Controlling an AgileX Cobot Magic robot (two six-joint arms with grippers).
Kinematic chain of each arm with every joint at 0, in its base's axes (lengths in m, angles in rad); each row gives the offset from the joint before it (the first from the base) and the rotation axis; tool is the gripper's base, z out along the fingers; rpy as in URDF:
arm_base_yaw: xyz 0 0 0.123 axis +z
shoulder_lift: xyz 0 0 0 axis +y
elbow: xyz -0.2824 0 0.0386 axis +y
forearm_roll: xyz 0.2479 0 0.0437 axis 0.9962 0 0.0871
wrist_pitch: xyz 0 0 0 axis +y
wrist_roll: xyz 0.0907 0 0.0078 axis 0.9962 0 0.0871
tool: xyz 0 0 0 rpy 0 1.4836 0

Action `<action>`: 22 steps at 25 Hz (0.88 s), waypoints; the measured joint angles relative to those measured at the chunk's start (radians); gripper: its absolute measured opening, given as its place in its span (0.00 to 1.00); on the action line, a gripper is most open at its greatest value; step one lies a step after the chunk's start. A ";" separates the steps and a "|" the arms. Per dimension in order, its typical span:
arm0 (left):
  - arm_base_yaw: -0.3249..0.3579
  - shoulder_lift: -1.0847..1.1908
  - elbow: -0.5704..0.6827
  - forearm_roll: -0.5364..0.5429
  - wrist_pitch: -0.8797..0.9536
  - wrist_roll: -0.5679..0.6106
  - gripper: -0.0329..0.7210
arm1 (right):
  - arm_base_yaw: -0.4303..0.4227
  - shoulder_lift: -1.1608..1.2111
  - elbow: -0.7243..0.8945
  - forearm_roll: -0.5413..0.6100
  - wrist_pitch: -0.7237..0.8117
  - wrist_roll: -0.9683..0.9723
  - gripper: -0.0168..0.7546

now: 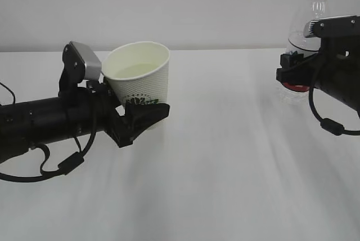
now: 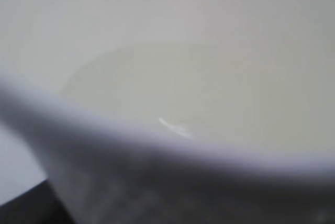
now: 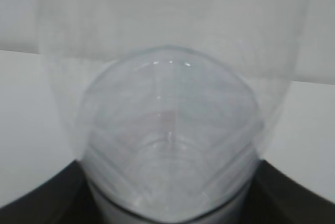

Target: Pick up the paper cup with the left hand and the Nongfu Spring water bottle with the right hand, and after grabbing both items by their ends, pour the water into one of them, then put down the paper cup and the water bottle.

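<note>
Left hand [image 1: 147, 118] fingers clamped around the lower part of the paper cup [image 1: 139, 72], cup tilted toward camera over the white tabletop [image 1: 225, 168], water [image 1: 136, 70] pooled inside. Right hand [image 1: 289, 72] at far right, fingers gripping the Nongfu Spring water bottle [image 1: 313, 13], upright, uncapped, red neck ring showing.

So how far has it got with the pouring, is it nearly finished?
Pouring looks done: the paper cup holds water, and the Nongfu Spring water bottle stands upright, cap off, looking nearly empty. In hand: the left hand grips the cup near its base, tilted; the right hand grips the bottle low down. Left: setting both down on the table and letting go.
</note>
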 joint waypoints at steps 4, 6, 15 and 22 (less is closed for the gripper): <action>0.033 0.000 0.000 0.000 0.000 0.001 0.74 | 0.000 0.000 0.000 0.000 -0.009 0.000 0.63; 0.051 0.000 0.000 0.000 0.000 0.002 0.74 | 0.000 0.000 0.000 -0.002 -0.017 0.000 0.63; 0.115 0.000 0.000 -0.041 0.000 0.019 0.74 | 0.000 0.000 0.000 0.000 -0.025 0.000 0.63; 0.150 0.000 0.000 -0.079 0.000 0.050 0.73 | 0.000 0.000 0.000 0.000 -0.026 0.000 0.63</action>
